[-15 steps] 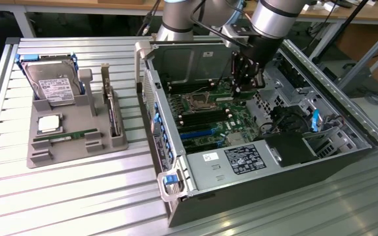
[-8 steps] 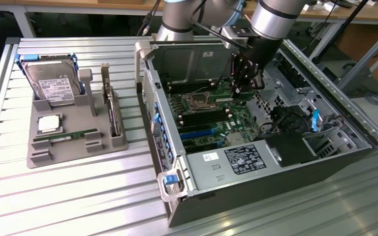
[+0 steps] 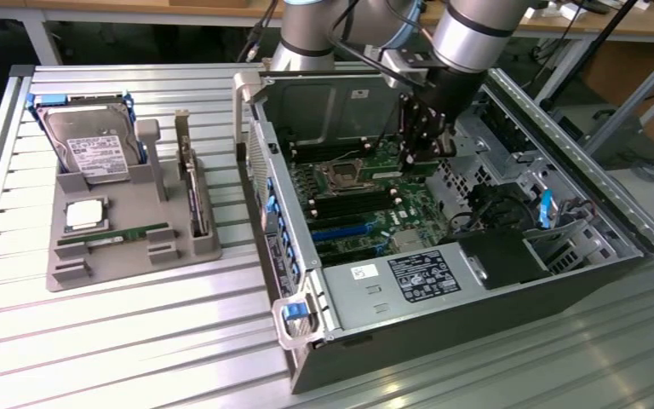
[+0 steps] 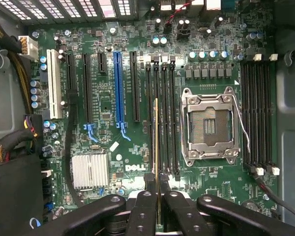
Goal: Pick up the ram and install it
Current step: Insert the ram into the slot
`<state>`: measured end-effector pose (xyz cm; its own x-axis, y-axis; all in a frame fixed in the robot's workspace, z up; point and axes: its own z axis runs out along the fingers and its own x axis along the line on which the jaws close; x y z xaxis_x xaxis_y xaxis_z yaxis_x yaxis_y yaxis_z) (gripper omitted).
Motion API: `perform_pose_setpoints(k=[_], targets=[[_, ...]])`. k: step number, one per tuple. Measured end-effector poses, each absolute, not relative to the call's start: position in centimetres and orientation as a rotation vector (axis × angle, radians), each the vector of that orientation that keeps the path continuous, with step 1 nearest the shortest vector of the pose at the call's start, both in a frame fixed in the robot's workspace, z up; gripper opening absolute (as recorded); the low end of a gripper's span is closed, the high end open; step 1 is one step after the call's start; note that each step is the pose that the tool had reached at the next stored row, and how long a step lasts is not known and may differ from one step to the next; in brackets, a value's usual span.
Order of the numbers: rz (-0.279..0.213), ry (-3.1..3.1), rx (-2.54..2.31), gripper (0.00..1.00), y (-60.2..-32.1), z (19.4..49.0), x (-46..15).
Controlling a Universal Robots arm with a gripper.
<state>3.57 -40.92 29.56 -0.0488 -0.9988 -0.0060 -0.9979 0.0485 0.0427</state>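
My gripper (image 4: pixel 157 191) is shut on the ram (image 4: pixel 156 142), a thin green stick seen edge-on and pointing away from the fingers. It hangs over the bank of black memory slots (image 4: pixel 161 118) beside the open processor socket (image 4: pixel 209 125); whether it touches a slot I cannot tell. In the exterior view the gripper (image 3: pixel 424 145) reaches down into the open computer case (image 3: pixel 304 281), just above the green motherboard (image 3: pixel 361 209).
A grey tray (image 3: pixel 134 256) at the exterior view's left holds a hard drive (image 3: pixel 91 145), a silver processor chip (image 3: pixel 86 215), an upright expansion card (image 3: pixel 197 192) and another green stick (image 3: pixel 111 237). Case walls, cables (image 4: pixel 10 147) and a second slot bank (image 4: pixel 258 113) surround the gripper.
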Motion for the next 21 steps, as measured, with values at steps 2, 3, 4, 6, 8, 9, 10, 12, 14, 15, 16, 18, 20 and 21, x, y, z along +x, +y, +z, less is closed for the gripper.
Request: perform_pose_setpoints(k=[2, 3, 4, 6, 8, 9, 10, 12, 14, 15, 16, 18, 20, 21], targets=[[-0.055, -2.256, 2.149, 0.13, -40.9, 29.5, 3.6], [-0.055, -2.256, 2.149, 0.13, -40.9, 29.5, 3.6], [-0.055, -2.256, 2.149, 0.13, -40.9, 29.4, 3.6], [-0.055, -2.256, 2.149, 0.13, -40.9, 29.3, 3.6], [-0.055, -2.256, 2.149, 0.13, -40.9, 29.2, 3.6], [-0.055, -2.256, 2.149, 0.13, -40.9, 29.2, 3.6], [-0.055, -2.256, 2.149, 0.13, -40.9, 29.1, 3.6], [-0.055, -2.256, 2.149, 0.13, -40.9, 29.1, 3.6], [-0.055, -2.256, 2.149, 0.13, -40.9, 29.0, 3.6], [-0.055, -2.256, 2.149, 0.13, -40.9, 28.5, 3.6], [-0.055, -2.256, 2.149, 0.13, -40.9, 28.5, 3.6], [-0.055, -2.256, 2.149, 0.13, -40.9, 28.5, 3.6], [-0.055, -2.256, 2.149, 0.13, -40.9, 28.4, 3.6], [-0.054, -2.256, 2.149, 0.13, -40.9, 28.4, 3.6]])
